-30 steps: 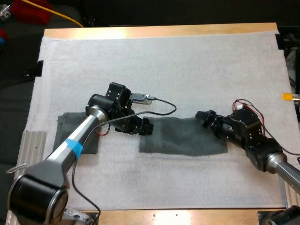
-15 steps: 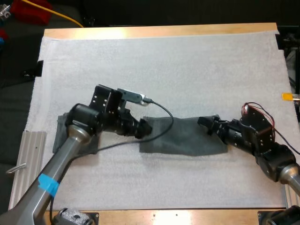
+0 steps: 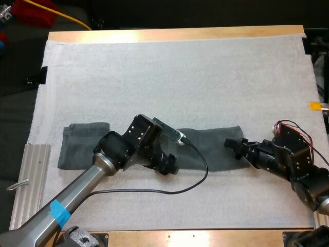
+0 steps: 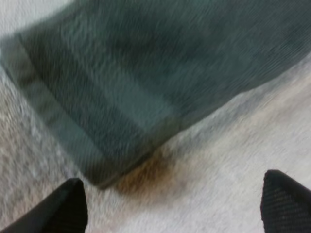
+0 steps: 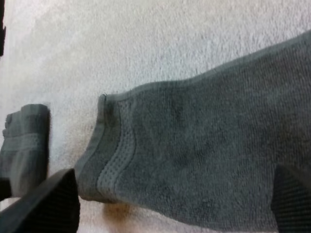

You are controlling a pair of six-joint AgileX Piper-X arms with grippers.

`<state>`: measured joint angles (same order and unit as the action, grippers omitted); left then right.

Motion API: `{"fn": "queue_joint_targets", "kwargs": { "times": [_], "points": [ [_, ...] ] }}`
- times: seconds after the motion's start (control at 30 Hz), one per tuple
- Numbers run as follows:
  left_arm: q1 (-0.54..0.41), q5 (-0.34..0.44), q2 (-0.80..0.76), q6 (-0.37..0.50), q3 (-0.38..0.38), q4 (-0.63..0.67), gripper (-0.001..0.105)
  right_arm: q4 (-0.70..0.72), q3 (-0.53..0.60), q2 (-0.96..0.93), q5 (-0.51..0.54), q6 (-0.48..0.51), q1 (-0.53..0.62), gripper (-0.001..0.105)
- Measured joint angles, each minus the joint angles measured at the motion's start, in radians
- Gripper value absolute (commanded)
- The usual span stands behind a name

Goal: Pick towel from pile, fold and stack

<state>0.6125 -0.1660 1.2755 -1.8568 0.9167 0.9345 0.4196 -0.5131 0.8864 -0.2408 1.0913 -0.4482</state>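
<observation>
A dark grey-green towel (image 3: 213,149) lies flat as a long folded strip across the mat's middle. My left gripper (image 3: 168,165) hovers at its near left corner, open. In the left wrist view that gripper (image 4: 170,204) has its fingers wide apart just short of the towel's corner (image 4: 136,87). My right gripper (image 3: 235,146) is at the towel's right end, open; in the right wrist view (image 5: 175,204) the towel (image 5: 204,145) lies between its spread fingertips. A folded towel stack (image 3: 82,146) rests at the mat's left, also visible past the towel's far end (image 5: 24,141).
The white mat (image 3: 180,77) covers the wooden table (image 3: 180,35). A metal rail (image 3: 31,177) sits at the table's front left. A red object (image 3: 33,11) and a yellow cable (image 3: 72,19) lie beyond the far left corner.
My left gripper has swung from the towel's left end toward the near side, uncovering the folded stack. My right arm has pulled back to the right and nearer. The towel lies about where it was.
</observation>
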Motion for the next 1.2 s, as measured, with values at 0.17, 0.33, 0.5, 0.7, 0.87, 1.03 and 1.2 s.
{"fn": "queue_joint_targets", "kwargs": {
  "times": [0.17, 0.33, 0.5, 0.7, 0.87, 1.03, 1.2],
  "points": [
    [0.0, -0.015, 0.075, 0.002, -0.024, -0.016, 0.07, 0.033, 0.0, 0.0, -0.002, 0.0, 0.0, 0.078],
    [0.0, -0.11, 0.147, -0.002, -0.024, -0.075, 0.07, 0.033, 0.0, 0.0, -0.017, 0.0, 0.0, 0.078],
    [0.0, -0.116, 0.198, -0.007, -0.024, -0.075, 0.07, 0.033, 0.0, 0.0, -0.025, 0.0, 0.0, 0.078],
    [0.0, -0.116, 0.255, -0.013, -0.024, -0.075, 0.07, 0.033, 0.0, 0.0, -0.028, 0.0, 0.0, 0.078],
    [0.0, -0.148, 0.277, -0.016, -0.024, -0.074, 0.07, 0.033, 0.0, 0.0, -0.038, 0.0, 0.0, 0.078],
    [0.0, -0.165, 0.278, -0.016, -0.024, -0.074, 0.07, 0.033, 0.0, 0.0, -0.047, 0.0, 0.0, 0.078],
    [0.0, -0.167, 0.277, -0.017, -0.024, -0.04, 0.07, 0.033, 0.0, 0.0, -0.062, 0.0, 0.0, 0.078]
  ]
}}
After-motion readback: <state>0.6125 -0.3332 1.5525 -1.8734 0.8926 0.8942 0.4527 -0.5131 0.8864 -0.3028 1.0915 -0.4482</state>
